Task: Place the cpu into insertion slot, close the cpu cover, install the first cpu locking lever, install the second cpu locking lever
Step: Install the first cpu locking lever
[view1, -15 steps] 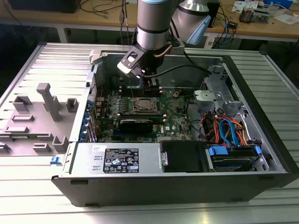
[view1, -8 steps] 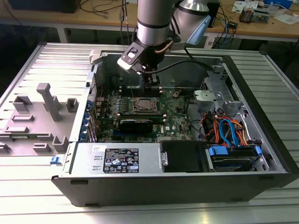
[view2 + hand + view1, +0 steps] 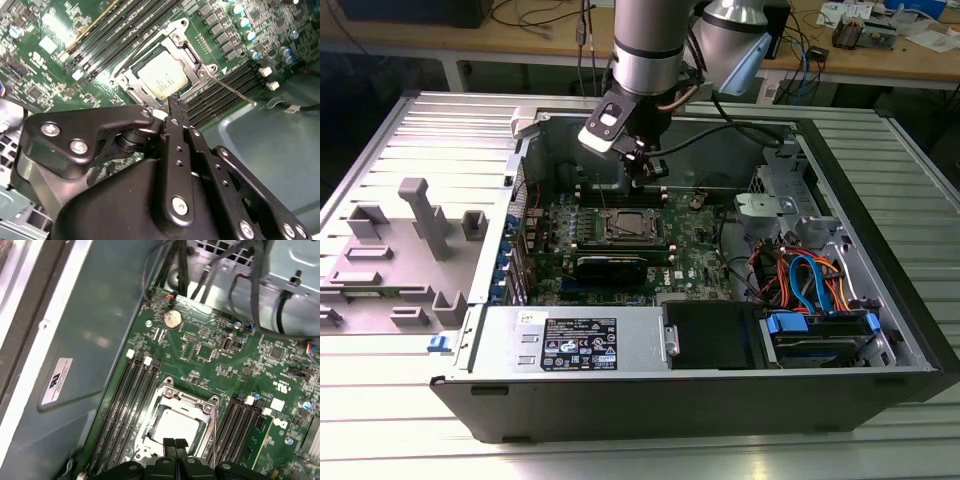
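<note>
Open case (image 3: 880, 300) lies on its side on the ribbed metal desk (image 3: 450, 120), and I'm working inside it from above. The arm (image 3: 645, 45) comes in at 12 o'clock in the exterior view. The gripper (image 3: 638, 172) hangs just over the green board (image 3: 695, 255), at 12 o'clock of the socket. Room is tight. Black memory slots (image 3: 131, 405) run along both sides of the socket, and the grey case wall is close behind them. Orange and blue cables (image 3: 805, 280) bunch at 3 o'clock, well apart from the gripper. A grey plastic fixture (image 3: 415, 225) sits on the desk at 9 o'clock, outside the case.

In both wrist views the black gripper (image 3: 175, 101) has its fingers pressed together with nothing between them, tips just short of the socket edge.

The cpu (image 3: 162, 75) is a flat square with a dull silver, matte top. It sits in the slot (image 3: 129, 82), which is square with a thin metal rim. The cover (image 3: 187, 401), a silver frame plate, lies around the cpu, whose top shows through its window. A thin wire lever (image 3: 232, 90) sticks out from one socket corner, slanting across the memory slots. I can't tell whether it's latched.
</note>
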